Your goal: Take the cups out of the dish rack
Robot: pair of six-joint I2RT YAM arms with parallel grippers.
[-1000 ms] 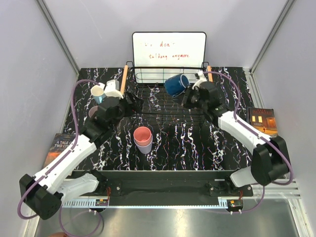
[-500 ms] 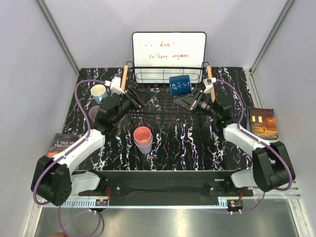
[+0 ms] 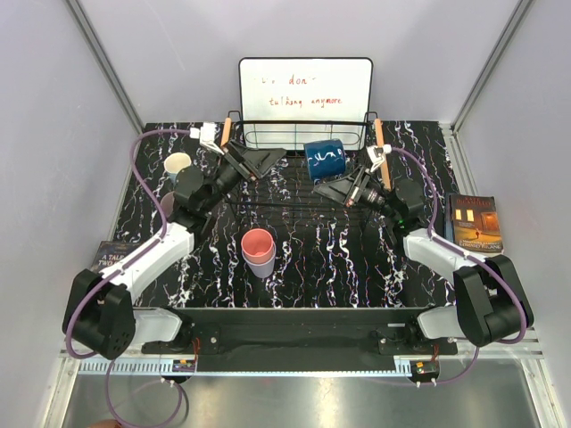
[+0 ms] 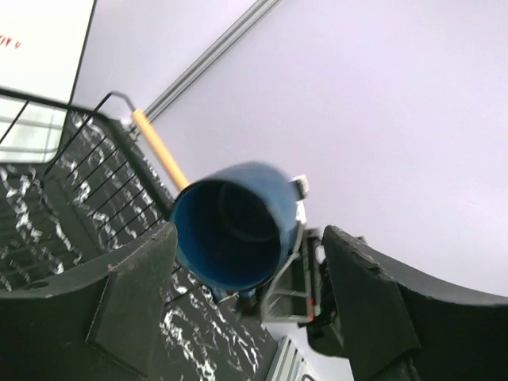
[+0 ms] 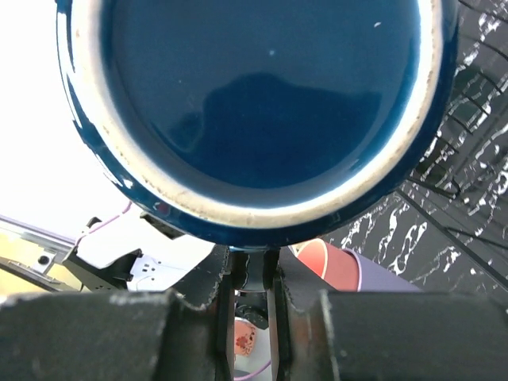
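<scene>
My right gripper [image 3: 332, 184] is shut on the handle of the dark navy cup [image 3: 324, 159] and holds it in the air above the black wire dish rack [image 3: 294, 192]. The right wrist view shows the cup's base [image 5: 262, 95] above my closed jaws [image 5: 254, 270]. My left gripper [image 3: 270, 159] is open and empty, pointing at the cup's mouth [image 4: 234, 226], apart from it. The salmon pink cup [image 3: 257, 242] sits nested in the lavender cup [image 3: 262, 267] on the table. The light blue cup [image 3: 177, 165] stands at the left, and the mauve cup [image 3: 166, 201] is mostly hidden by my left arm.
A white board [image 3: 305, 89] with writing stands behind the rack. The rack's wooden handles [image 3: 226, 134] [image 3: 381, 147] flank it. A book [image 3: 475, 221] lies at the right table edge and another [image 3: 109, 259] at the left. Grey walls enclose the table.
My left gripper has moved from above the rack's left side and swung right to face the navy cup. My right gripper has turned and lifted the navy cup slightly.
</scene>
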